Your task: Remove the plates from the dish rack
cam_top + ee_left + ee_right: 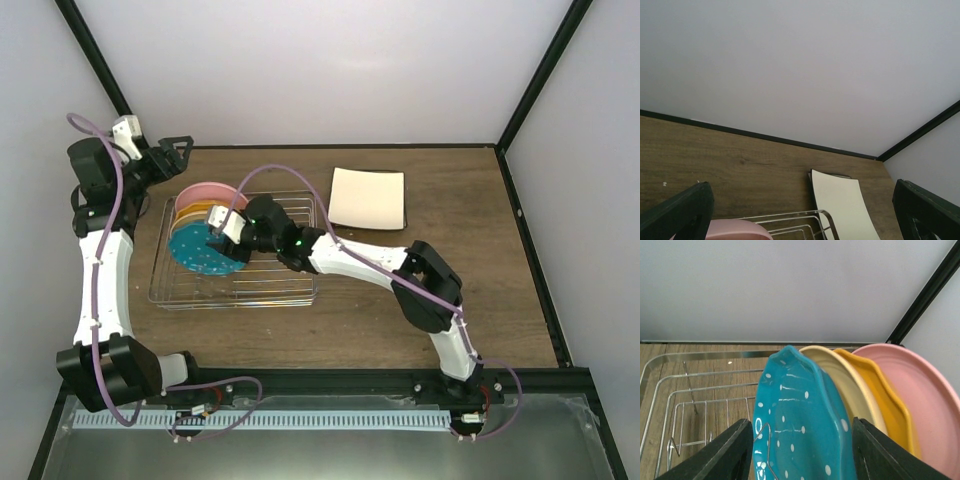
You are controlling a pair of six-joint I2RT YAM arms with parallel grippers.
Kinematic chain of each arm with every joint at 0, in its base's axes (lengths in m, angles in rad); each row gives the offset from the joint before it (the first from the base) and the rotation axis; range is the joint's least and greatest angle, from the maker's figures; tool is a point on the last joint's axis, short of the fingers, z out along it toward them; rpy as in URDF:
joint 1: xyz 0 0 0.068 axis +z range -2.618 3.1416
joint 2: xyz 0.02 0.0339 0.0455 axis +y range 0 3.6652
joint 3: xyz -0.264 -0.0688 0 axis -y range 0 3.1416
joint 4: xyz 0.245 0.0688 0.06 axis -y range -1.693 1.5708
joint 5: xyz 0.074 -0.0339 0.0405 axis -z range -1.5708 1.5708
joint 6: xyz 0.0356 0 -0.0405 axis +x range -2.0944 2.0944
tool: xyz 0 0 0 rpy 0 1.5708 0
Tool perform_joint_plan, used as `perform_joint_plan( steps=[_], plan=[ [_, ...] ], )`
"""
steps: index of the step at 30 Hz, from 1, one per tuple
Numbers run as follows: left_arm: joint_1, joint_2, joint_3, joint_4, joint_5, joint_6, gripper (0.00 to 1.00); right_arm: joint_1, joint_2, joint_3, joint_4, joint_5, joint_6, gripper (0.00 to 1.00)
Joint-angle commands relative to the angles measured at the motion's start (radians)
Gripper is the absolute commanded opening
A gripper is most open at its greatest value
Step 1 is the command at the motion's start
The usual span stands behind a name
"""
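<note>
The silver wire dish rack (280, 285) holds plates standing on edge at its left end: a teal dotted plate (203, 255) nearest, then pale cream-yellow, then orange (196, 212), then pink (205, 190). My right gripper (220, 232) is open and straddles the teal plate's top rim. In the right wrist view the teal plate (805, 410) stands between the open fingers (727, 452) of my right gripper (801, 422), with a pale cream-yellow plate (842, 377), an orange plate (875, 385) and a pink plate (912, 390) behind it. My left gripper (178, 148) is open and empty, raised behind the rack's far left corner.
A square cream plate (368, 197) lies plain side up on the wooden table, right of the rack; it also shows in the left wrist view (845, 205), beyond the rack's wire corner (820, 214) and the pink plate's top (737, 231). Walls close the table's back and sides.
</note>
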Motion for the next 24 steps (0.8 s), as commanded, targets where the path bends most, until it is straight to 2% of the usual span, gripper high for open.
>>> perform_joint_plan(
  steps=[1,14,21,24],
  plan=[
    [-0.003,-0.022,-0.006,0.032,0.020,-0.002,1.00,0.004,0.039,0.073,0.009,0.012,-0.028,0.56],
    [-0.003,-0.022,-0.009,0.027,0.031,-0.002,1.00,-0.002,0.154,0.201,-0.057,0.034,-0.074,0.62],
    [-0.002,-0.017,-0.003,0.033,0.035,-0.004,1.00,-0.015,0.174,0.204,-0.085,0.023,-0.068,0.61],
    [-0.003,-0.019,-0.004,0.032,0.036,-0.005,1.00,-0.017,0.175,0.198,-0.090,0.023,-0.068,0.57]
  ],
)
